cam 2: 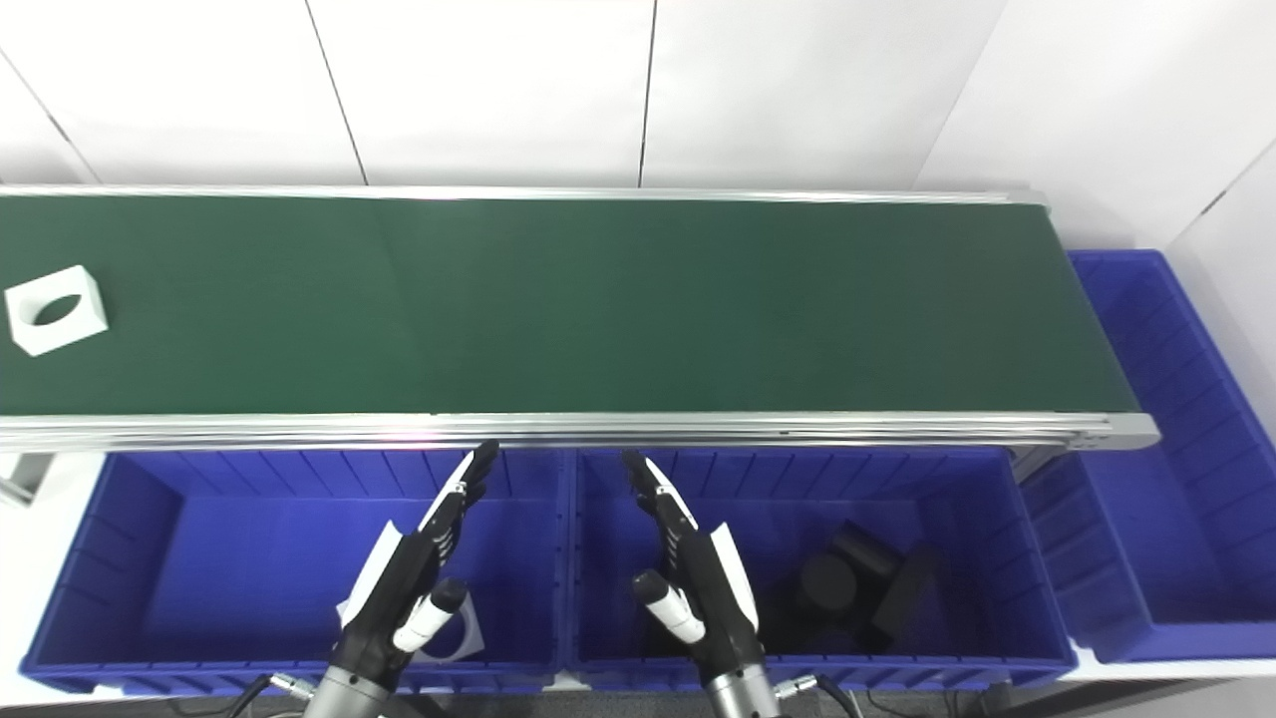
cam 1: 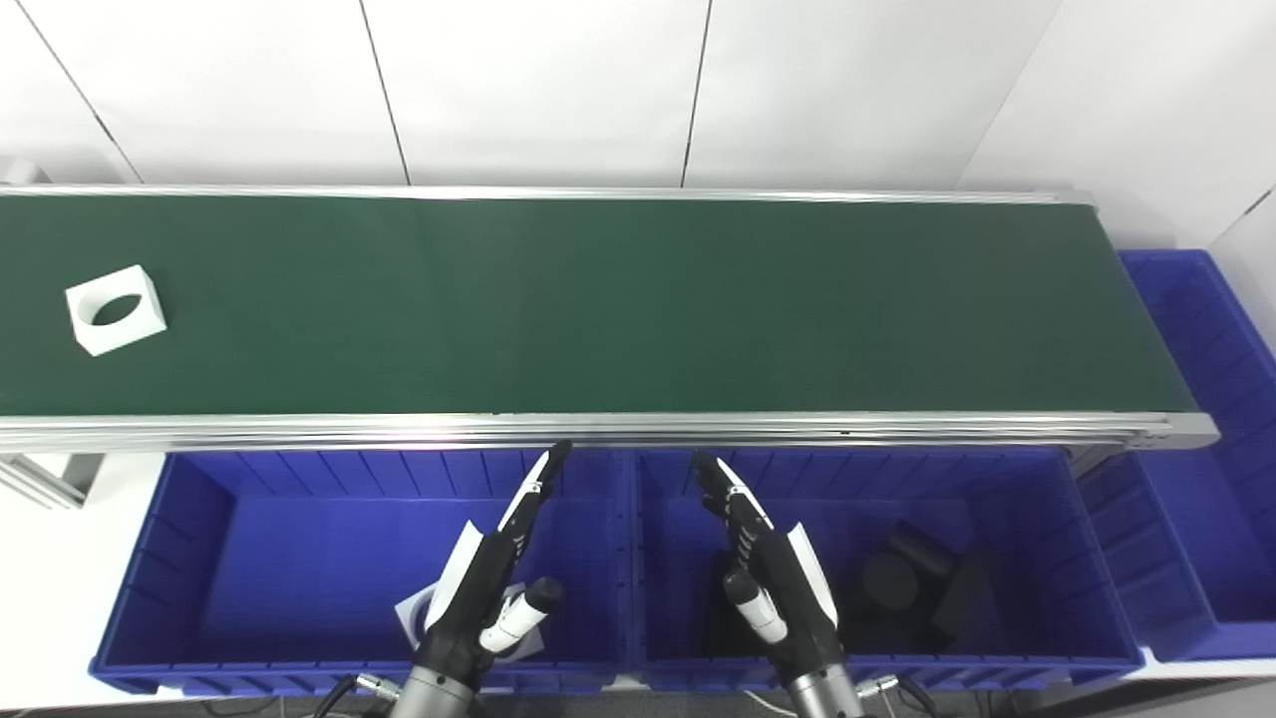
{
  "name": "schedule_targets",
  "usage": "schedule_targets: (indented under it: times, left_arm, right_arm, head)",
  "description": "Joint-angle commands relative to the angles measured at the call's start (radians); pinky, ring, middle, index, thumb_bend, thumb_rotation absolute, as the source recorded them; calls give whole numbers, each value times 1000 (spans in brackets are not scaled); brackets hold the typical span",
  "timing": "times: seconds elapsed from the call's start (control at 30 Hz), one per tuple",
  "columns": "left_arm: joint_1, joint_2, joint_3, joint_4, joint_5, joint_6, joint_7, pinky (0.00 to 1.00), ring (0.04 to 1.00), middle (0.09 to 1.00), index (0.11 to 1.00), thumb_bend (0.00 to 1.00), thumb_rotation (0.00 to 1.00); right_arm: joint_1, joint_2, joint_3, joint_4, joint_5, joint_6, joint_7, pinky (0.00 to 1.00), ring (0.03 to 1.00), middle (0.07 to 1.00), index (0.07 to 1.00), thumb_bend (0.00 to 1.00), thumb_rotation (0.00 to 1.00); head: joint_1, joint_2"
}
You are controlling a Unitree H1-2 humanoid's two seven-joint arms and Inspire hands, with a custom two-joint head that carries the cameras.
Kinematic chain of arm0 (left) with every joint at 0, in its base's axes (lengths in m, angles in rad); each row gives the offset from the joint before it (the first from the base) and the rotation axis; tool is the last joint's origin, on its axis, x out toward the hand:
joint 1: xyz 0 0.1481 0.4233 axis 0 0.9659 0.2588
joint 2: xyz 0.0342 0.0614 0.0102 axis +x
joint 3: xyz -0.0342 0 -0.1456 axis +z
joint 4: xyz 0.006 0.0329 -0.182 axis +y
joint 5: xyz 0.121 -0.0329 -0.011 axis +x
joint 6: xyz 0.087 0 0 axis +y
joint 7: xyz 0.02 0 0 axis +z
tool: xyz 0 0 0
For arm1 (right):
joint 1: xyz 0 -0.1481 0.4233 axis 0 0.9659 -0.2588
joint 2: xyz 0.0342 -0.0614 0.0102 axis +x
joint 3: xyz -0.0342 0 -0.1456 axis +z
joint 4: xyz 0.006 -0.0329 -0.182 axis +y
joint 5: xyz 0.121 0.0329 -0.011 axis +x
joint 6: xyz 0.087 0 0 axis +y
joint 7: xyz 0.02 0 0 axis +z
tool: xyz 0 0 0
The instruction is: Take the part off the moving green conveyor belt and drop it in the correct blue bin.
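A white square part with a round hole (cam 1: 116,309) lies on the green conveyor belt (cam 1: 598,299) at its far left end. My left hand (cam 1: 488,578) hovers over the left blue bin (cam 1: 199,499), fingers straight and apart, holding nothing. My right hand (cam 1: 768,568) hovers over the middle blue bin (cam 1: 997,479), also open and empty. Both hands are just below the belt's near rail and far from the part.
A white part (cam 2: 461,633) lies in the left bin under my left hand. Black parts (cam 1: 912,588) lie in the middle bin. A third blue bin (cam 1: 1196,519) stands at the belt's right end. A white wall runs behind the belt.
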Motion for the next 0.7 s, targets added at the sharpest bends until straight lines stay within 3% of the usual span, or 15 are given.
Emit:
schedule_targets:
  times: [0.0,0.67]
  left_arm:
    - [-11,3,1,-15,-6,-36,7,1000,1000,1000,976,784,1000]
    - [-11,6,-3,-10,-3,-36,14,1000,1000,1000,975,783,1000]
  right_arm:
    - [-9,4,7,-11,3,-53,-13,932,950,950,933,932,949]
    - [-14,-3,20,-5,0,-53,-32,928,945,946,929,913,939]
  head:
    - [2,0]
    - [1,0]
